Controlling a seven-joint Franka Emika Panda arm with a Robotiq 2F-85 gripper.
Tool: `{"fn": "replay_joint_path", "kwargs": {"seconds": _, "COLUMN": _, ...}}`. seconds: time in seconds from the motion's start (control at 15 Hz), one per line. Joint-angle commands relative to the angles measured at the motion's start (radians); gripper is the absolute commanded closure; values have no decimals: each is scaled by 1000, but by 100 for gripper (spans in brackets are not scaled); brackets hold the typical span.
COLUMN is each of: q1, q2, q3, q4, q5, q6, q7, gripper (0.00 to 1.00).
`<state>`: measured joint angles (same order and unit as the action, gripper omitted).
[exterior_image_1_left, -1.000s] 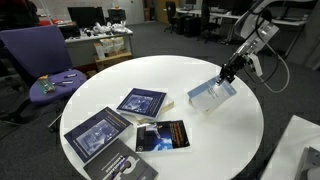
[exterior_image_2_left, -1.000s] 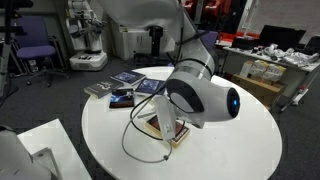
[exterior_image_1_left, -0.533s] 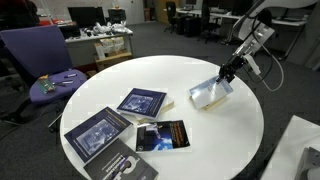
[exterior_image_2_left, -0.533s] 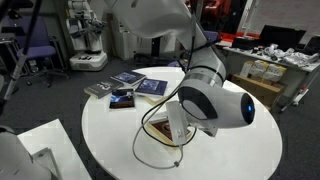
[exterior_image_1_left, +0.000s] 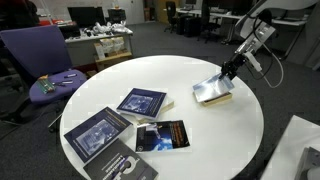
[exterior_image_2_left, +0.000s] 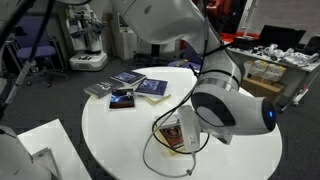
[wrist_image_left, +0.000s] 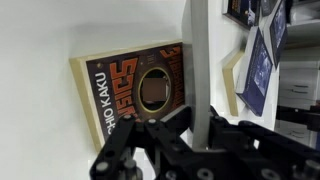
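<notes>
A book lies near the far edge of the round white table. My gripper is shut on another, light blue and white book and holds it raised. In the wrist view the held book stands edge-on between the fingers of my gripper. The orange-brown face printed "KAKU" lies flat to its left. In an exterior view the book shows partly behind my bulky arm, and the fingers are hidden there.
Several other books lie on the table: a blue one, a larger blue one, a dark one and a grey one at the rim. A purple chair stands beside the table. Desks with clutter stand behind.
My gripper has swung the held book down toward the one on the table, so it looks flatter and smaller now. The arm has shifted across the view. The other books have not moved.
</notes>
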<state>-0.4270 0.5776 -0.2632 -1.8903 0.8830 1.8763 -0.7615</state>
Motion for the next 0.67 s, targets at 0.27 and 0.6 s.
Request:
{"fn": "replay_joint_path", "kwargs": {"seconds": 0.27, "q1": -46, "q2": 19, "q3": 21, "q4": 44, "q5": -32, "q6": -37, "q7": 5, "gripper": 96}}
{"fn": "replay_joint_path", "kwargs": {"seconds": 0.6, "q1": -51, "q2": 64, "q3": 8, "q4": 76, "q5": -48, "q6": -11, "q7": 35, "gripper": 96}}
